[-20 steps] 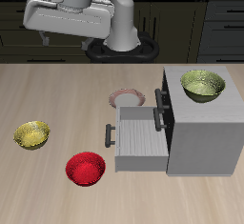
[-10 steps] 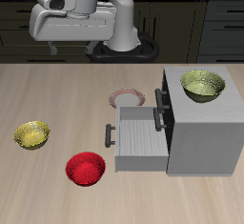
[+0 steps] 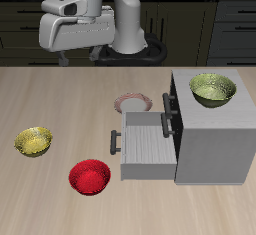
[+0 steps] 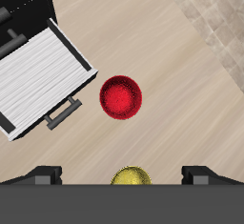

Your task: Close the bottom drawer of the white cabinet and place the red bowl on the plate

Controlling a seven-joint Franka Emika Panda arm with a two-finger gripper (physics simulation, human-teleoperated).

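Wood table, dark cupboards behind. Bottom drawer [image 3: 140,145] of white cabinet [image 3: 212,139] stands pulled out; red bowl [image 3: 88,176] beside it. Your gripper [image 4: 120,175] is spread, empty, high. Descend, push handle squarely.

Glossy white-grey arm [image 3: 110,14] – boxy head, dark base [image 3: 128,52]

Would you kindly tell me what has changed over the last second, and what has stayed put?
Only the arm moved: its gripper end drifted sideways high above the table's back, toward the white cabinet, taking hold of nothing. The bottom drawer remains pulled out, the red bowl sits on the table, and the plate stays bare.
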